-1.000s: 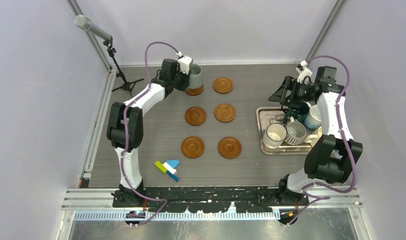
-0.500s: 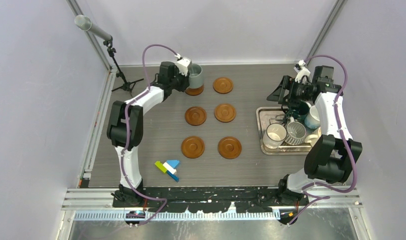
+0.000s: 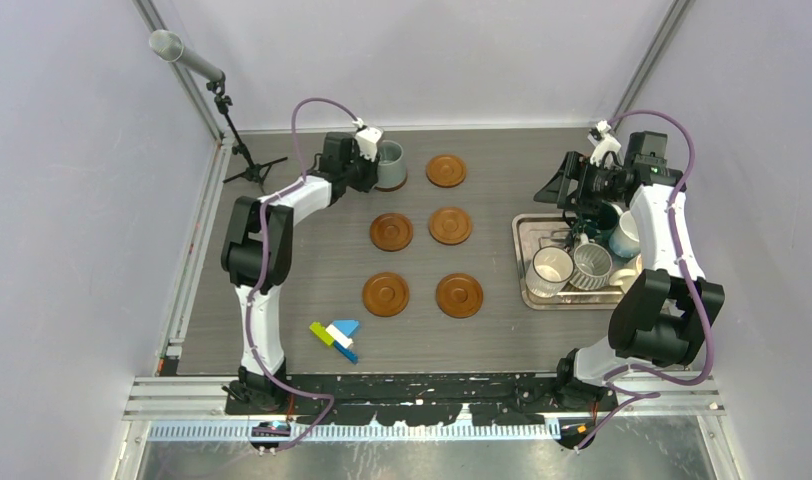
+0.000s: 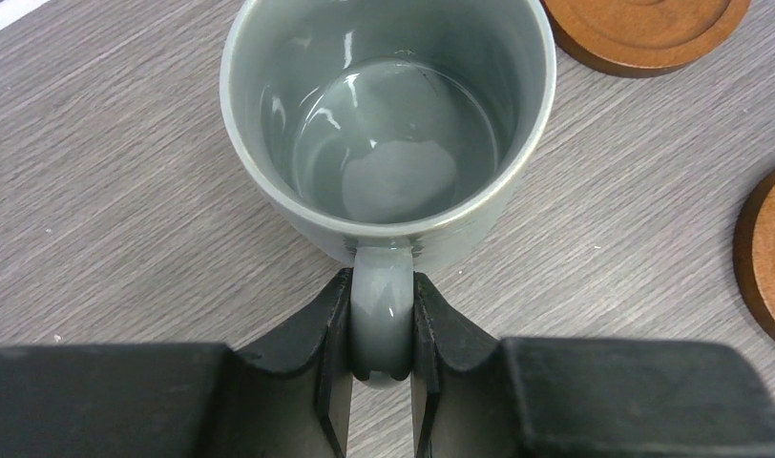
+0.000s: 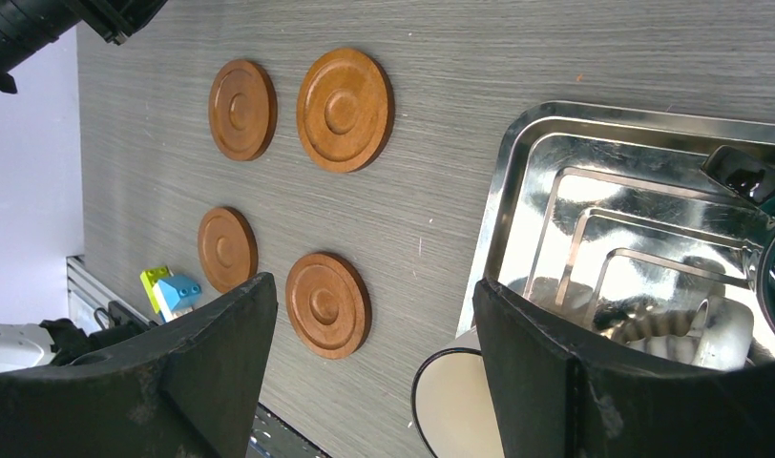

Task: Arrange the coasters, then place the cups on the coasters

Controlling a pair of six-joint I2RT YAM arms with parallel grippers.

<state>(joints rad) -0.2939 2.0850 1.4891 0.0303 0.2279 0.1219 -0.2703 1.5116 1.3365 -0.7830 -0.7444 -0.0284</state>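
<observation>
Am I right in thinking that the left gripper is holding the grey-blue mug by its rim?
Not quite: the left gripper is holding the grey-blue mug by its handle, not its rim, as the left wrist view shows.

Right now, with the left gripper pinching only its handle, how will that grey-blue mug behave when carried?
The grey-blue mug looks glossy and glazed, so its handle may slip in the left gripper. Held off-centre, it would likely swing or tilt bowl-down. It is rigid ceramic and would probably chip if dropped.
</observation>
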